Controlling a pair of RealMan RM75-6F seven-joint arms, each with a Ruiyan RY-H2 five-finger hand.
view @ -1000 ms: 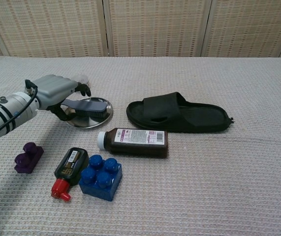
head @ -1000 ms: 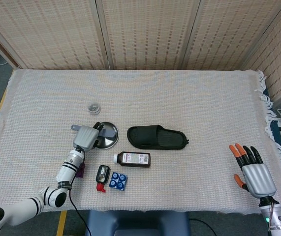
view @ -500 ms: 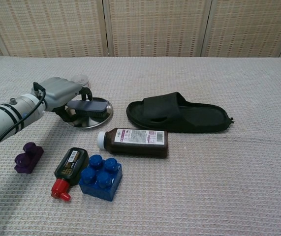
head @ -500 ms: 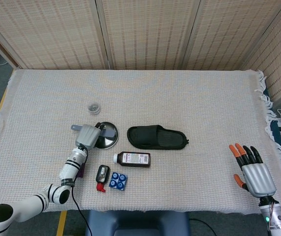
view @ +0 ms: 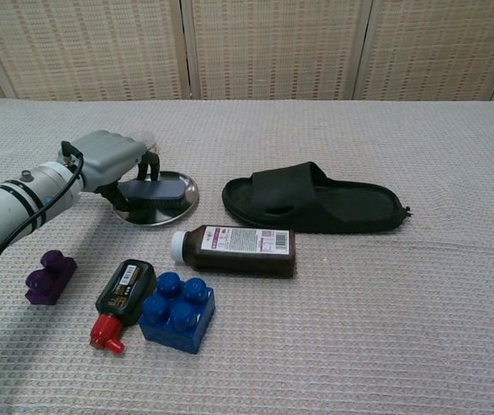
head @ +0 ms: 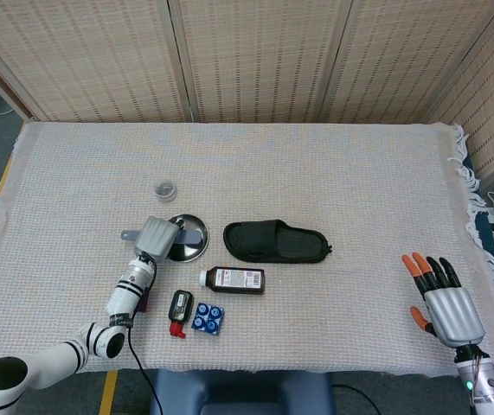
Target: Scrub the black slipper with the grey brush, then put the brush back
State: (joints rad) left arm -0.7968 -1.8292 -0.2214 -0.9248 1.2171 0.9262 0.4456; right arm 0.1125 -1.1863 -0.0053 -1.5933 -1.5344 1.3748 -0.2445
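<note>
Left hand (head: 157, 235) over plate (head: 193, 248), beside slipper (head: 275, 242).

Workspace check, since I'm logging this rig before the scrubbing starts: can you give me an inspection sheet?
Surface: table under a woven whitish cloth, fringed at the right edge.
Job's things: black slipper lies flat; grey brush sits on the round metal plate.
Clutter: brown bottle on its side, blue block, purple block, small black bottle with red cap, small clear jar.
Hands: left hand curls over the brush's middle; right hand open, holding nothing.
Cables: black cable along the left forearm.
Surroundings: woven screens behind.
</note>
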